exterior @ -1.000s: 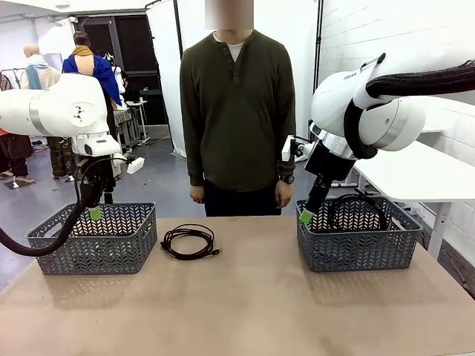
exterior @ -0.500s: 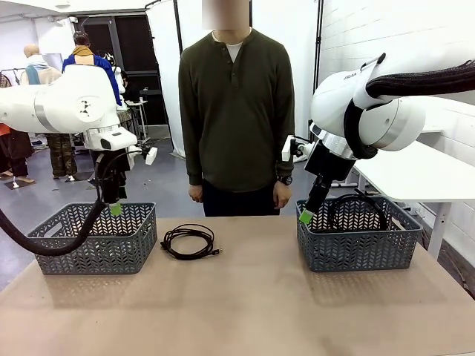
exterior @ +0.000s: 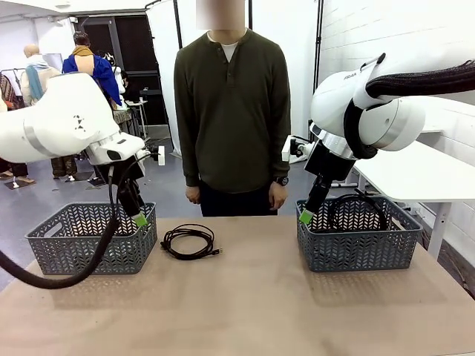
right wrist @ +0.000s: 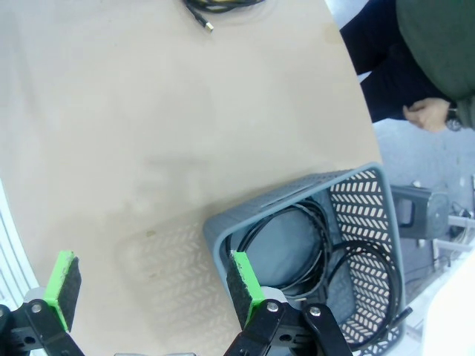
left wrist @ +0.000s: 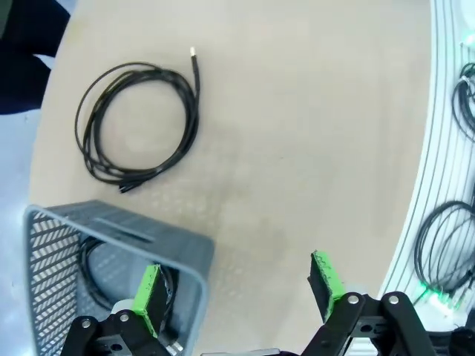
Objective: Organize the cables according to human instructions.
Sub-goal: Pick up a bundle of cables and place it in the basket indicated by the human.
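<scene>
Left tool (exterior: 139, 219) jaws apart, empty, over left basket (exterior: 89, 241) rim; right tool (exterior: 305, 216) apart, empty at right basket (exterior: 360, 245). Loose cable (exterior: 188, 242) centre-left on counter (exterior: 245, 304). Step: approaching pick; next, left descends over coil

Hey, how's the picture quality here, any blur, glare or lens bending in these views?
Front view: even light, sharp, soft shadows under both baskets. Left wrist view: table edge bows from the wide lens; the coiled cable is slightly soft, with a pale glare patch on the table. Right wrist view: same bowing, the green pads slightly soft.
</scene>
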Tool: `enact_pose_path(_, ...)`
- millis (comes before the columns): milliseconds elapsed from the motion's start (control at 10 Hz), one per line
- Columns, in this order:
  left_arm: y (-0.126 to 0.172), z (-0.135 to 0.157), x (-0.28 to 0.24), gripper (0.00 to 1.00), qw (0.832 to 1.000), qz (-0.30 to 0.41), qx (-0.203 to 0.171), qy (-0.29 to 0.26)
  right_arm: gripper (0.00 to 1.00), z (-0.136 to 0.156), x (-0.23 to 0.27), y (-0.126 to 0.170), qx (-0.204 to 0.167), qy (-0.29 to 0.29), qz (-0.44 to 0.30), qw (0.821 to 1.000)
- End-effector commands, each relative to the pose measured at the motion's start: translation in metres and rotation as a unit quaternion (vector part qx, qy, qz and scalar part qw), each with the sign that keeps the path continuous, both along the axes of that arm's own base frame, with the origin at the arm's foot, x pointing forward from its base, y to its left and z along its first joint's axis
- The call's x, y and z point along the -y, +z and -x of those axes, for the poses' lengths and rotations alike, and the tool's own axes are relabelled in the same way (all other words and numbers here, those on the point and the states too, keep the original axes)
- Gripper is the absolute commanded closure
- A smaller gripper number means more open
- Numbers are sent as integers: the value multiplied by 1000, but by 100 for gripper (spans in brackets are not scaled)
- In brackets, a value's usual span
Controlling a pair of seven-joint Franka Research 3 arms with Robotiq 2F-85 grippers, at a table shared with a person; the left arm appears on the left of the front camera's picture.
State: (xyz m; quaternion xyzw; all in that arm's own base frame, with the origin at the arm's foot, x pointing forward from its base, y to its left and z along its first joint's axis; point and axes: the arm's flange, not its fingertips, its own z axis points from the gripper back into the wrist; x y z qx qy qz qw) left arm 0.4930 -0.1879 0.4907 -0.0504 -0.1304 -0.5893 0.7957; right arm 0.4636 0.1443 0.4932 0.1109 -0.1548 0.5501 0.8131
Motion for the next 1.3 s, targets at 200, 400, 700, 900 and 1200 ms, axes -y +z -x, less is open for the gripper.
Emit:
enact_pose_path(200,-22,29,8,0,999,38,1,12,0,1,0,0,0,-2,0,1000)
enact_pose_path(400,-20,23,11,0,1000,23,-5,4,0,1,0,0,0,-2,0,1000)
enact_pose_path(700,-20,23,11,0,1000,23,-5,4,0,1,0,0,0,-2,0,1000)
enact_pose_path(900,-20,23,11,0,1000,23,-5,4,0,1,0,0,0,-2,0,1000)
enact_pose_path(1200,-20,23,11,0,1000,23,-5,4,0,1,0,0,0,-2,0,1000)
